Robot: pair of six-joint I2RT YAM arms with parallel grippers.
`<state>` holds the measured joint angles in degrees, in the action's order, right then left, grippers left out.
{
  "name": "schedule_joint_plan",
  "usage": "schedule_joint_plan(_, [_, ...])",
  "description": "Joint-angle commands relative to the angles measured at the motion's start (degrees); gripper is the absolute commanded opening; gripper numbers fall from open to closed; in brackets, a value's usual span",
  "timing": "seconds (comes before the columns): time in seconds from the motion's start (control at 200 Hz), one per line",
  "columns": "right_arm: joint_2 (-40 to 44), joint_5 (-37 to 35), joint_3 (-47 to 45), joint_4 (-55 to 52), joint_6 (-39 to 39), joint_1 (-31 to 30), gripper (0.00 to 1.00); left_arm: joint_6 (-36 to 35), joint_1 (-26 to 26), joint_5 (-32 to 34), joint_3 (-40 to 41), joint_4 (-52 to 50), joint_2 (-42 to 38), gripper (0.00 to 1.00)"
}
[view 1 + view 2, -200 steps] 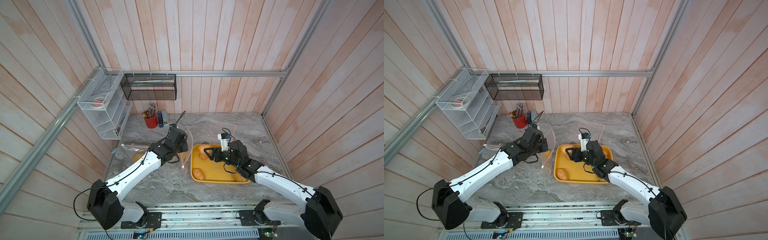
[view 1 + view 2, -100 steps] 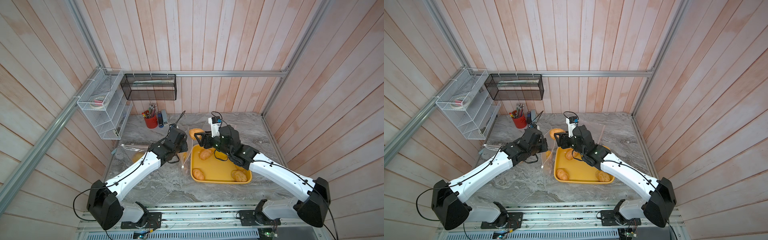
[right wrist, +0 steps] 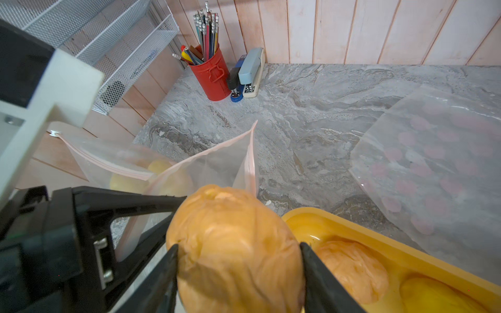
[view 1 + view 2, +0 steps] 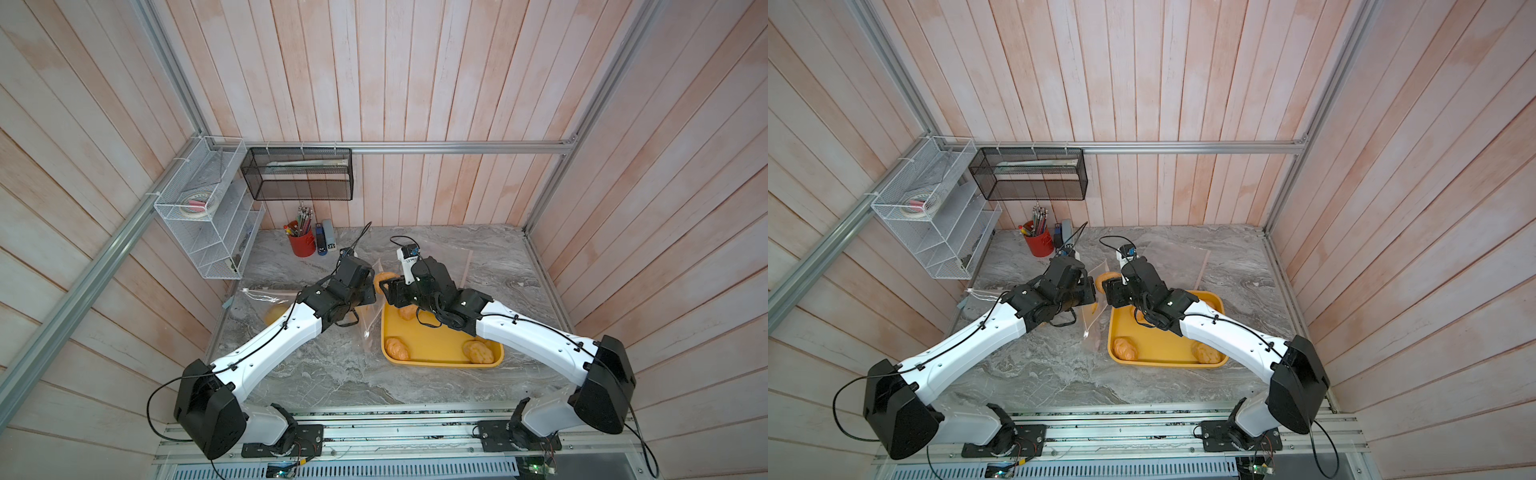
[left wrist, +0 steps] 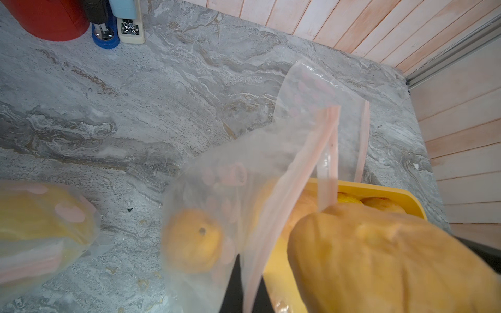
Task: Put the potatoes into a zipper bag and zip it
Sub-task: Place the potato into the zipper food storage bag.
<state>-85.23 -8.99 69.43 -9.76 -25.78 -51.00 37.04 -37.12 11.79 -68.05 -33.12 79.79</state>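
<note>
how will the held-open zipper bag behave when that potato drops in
Probably floppy: the zipper bag sags and creases where the left gripper pinches its rim. Likely to slump sideways under the rounded potato, since only one edge is held.

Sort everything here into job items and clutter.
Job: held potato, open zipper bag, tray potatoes, yellow tray.
Clutter: red pencil cup, staplers, white wire rack, black mesh basket.
</note>
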Motion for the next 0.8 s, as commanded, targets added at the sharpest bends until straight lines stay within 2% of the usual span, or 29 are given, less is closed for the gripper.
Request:
schedule_joint_plan(0.0, [-1.34, -5.0, 1.06, -3.24, 1.69, -0.41, 0.31, -1.09, 0.3, 0.19, -2.77, -2.41, 1.65, 0.0])
schedule_joint_plan(0.125, [-0.71, -3.68, -0.55, -1.21, 4.26, -0.65, 0.31, -1.14, 0.41, 0.36, -5.01, -5.3, 3.2, 0.0])
schedule_joint_plan(0.255, [2.01, 3.41, -3.54, 4.45, 8.61, -1.5, 0.31, -1.18, 0.72, 0.68, -5.56, -5.99, 4.19, 0.0])
schedule_joint_plan(0.41, [5.12, 5.96, -6.76, 9.66, 12.59, -3.43, 0.31, -1.69, 1.37, -1.67, -5.17, -5.12, 4.35, 0.0])
schedule_joint_plan(0.645, [3.42, 5.83, -6.34, 9.67, 15.17, -4.1, 0.31, -2.8, 1.35, -3.46, -4.72, -4.14, 3.13, 0.0])
schedule_joint_plan(0.795, [-0.1, 2.57, -4.84, 9.29, 21.28, -6.0, 0.31, -3.61, 1.37, -5.27, -4.46, -3.52, 1.87, 0.0])
